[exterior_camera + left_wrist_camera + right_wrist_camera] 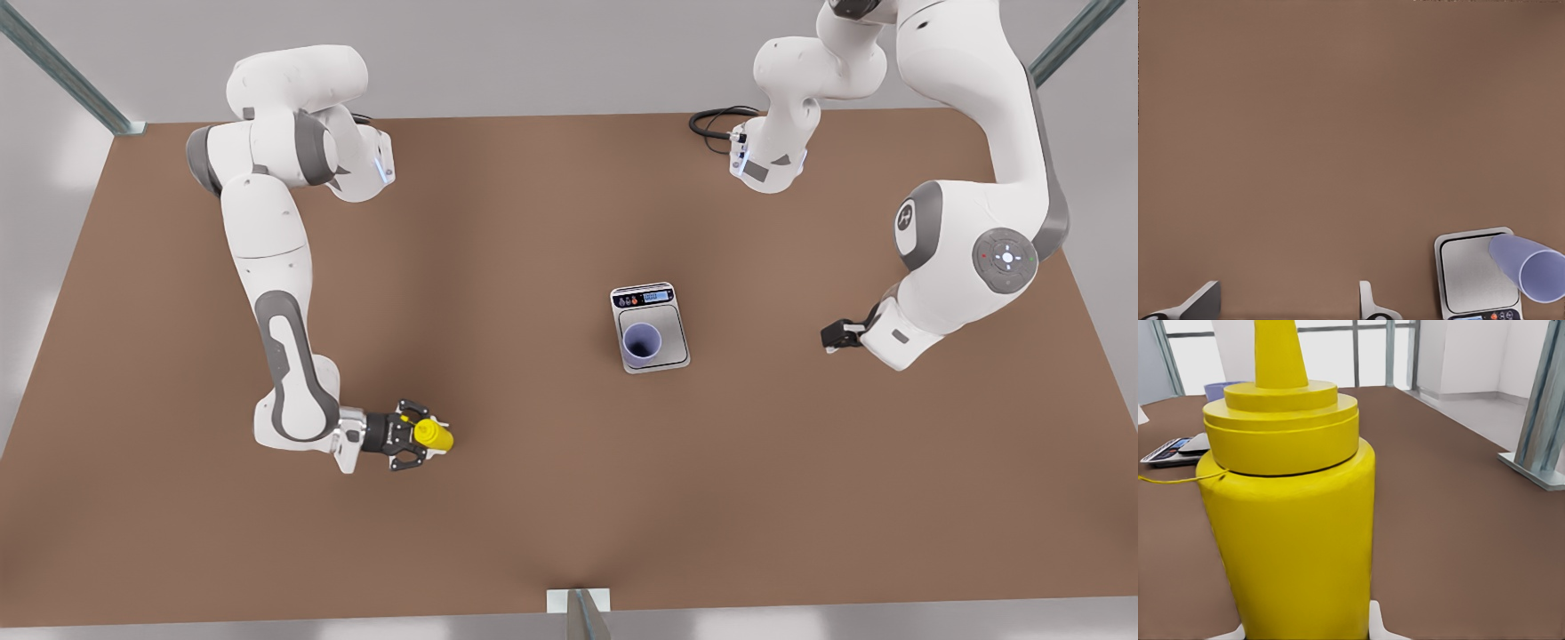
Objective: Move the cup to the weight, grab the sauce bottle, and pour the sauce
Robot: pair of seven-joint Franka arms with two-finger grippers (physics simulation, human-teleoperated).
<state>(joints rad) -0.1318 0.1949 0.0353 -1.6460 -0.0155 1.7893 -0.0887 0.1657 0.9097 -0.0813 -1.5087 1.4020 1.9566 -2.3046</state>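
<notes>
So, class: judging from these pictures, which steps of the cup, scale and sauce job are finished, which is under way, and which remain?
Done: the lavender cup stands on the kitchen scale. Under way: the right gripper brackets the upright yellow sauce bottle on the table, fingers at its sides; no lift is evident. The left gripper waits open beside the scale. Left: lift, carry, pour.

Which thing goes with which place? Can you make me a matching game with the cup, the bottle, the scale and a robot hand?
1 cup
2 bottle
3 scale
4 left gripper

A at the right gripper
B standing on the scale
C under the cup
D waiting over bare table, on the front view's right

Pairs: 1-B, 2-A, 3-C, 4-D
</notes>
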